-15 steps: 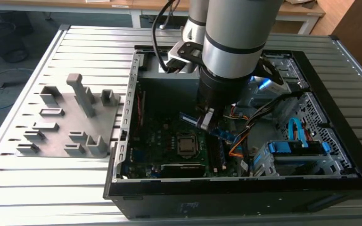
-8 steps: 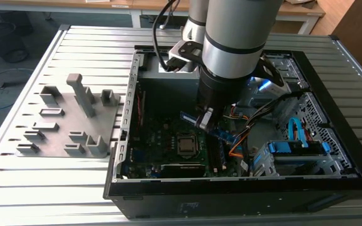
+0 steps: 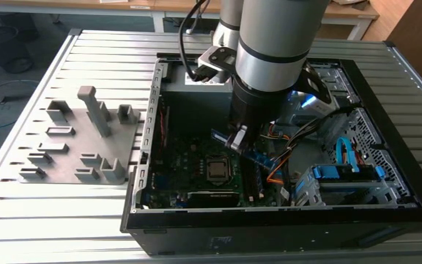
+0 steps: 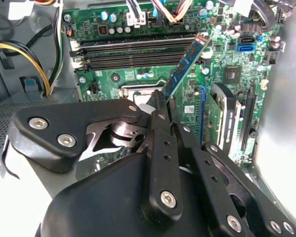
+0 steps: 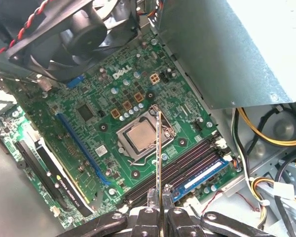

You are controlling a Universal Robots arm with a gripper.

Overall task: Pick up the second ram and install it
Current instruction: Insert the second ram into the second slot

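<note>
The second ram (image 3: 259, 155) is a thin blue-green stick held tilted above the motherboard (image 3: 189, 181) inside the open computer case. My gripper (image 3: 238, 142) is shut on it near its middle. In the second wrist view the ram (image 4: 187, 61) slants out from the gripper (image 4: 164, 106) toward the black memory slots (image 4: 133, 52). In the first wrist view I see the ram (image 5: 159, 148) edge-on, rising from the gripper (image 5: 159, 196) over the processor socket (image 5: 140, 136). Another stick (image 5: 202, 175) sits seated in one of the slots.
Grey holder blocks (image 3: 79, 137) lie on the slatted table at the exterior view's left. Inside the case (image 3: 145, 165) are a fan (image 5: 81, 29), orange and yellow cables (image 3: 281, 165), a blue drive cage (image 3: 343, 173) and an expansion card (image 4: 227, 118).
</note>
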